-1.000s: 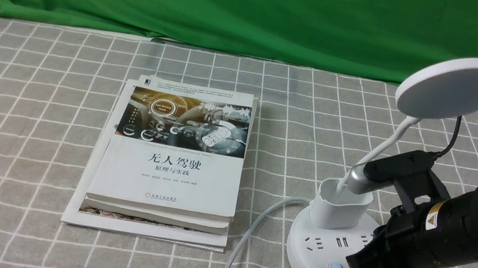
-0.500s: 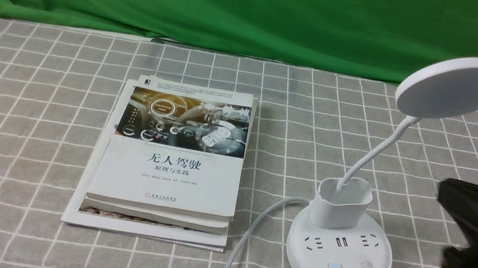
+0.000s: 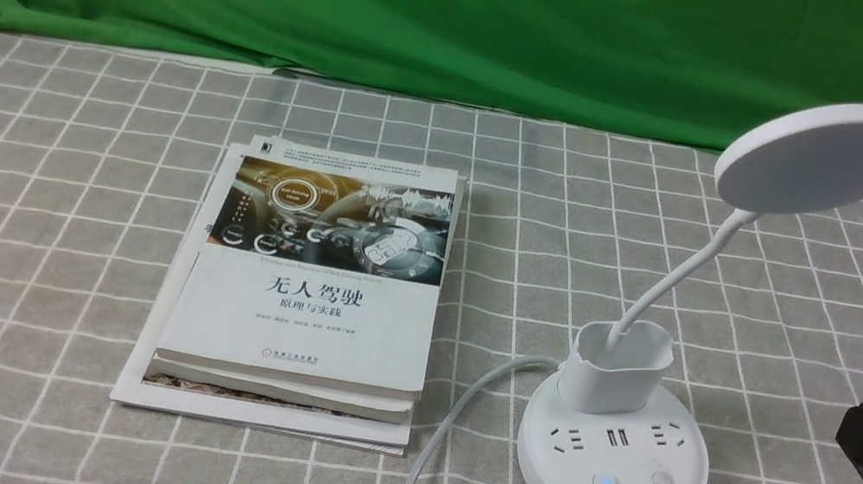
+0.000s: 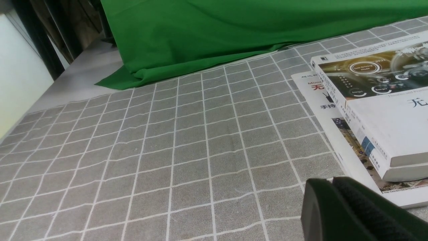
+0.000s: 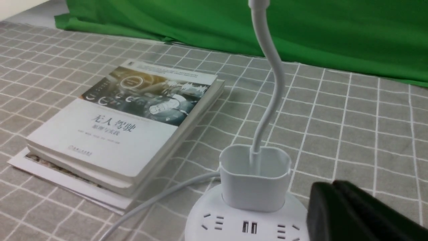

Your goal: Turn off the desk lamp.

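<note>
Pressing the right switch cleanly is, in my judgement, the step that matters here. The desk lamp (image 3: 613, 386) stands on the counter (image 3: 58, 171) at 4 o'clock from the stack of books (image 3: 303, 326), with its cord (image 3: 445, 420) running between them. Two switches sit on the round base (image 3: 559, 474): a blue-lit button (image 3: 603, 483) at 6 o'clock and a plain button (image 3: 661, 478) at 5 o'clock. Nothing shows which one governs the light. The disc head's underside shows, and it is not lit.

Recommended procedure:
- Approach from above and push straight down, because a sideways shove would likely slide the light base.
- Contact one button only, using the tip alone.
- Keep clear of the sockets at 12 o'clock from the buttons, and of the cup holder (image 5: 254, 180) and thin neck (image 5: 272, 87).
- Apply brief, light pressure, then confirm the result at the head.

The right gripper (image 5: 329, 197) is raised at 3 o'clock from the base, clear of it and aimed toward the lamp. Its jaws are pressed together and grip nothing. The left gripper (image 4: 329, 194) rests near 8 o'clock from the books, its jaws likewise closed and empty.
</note>
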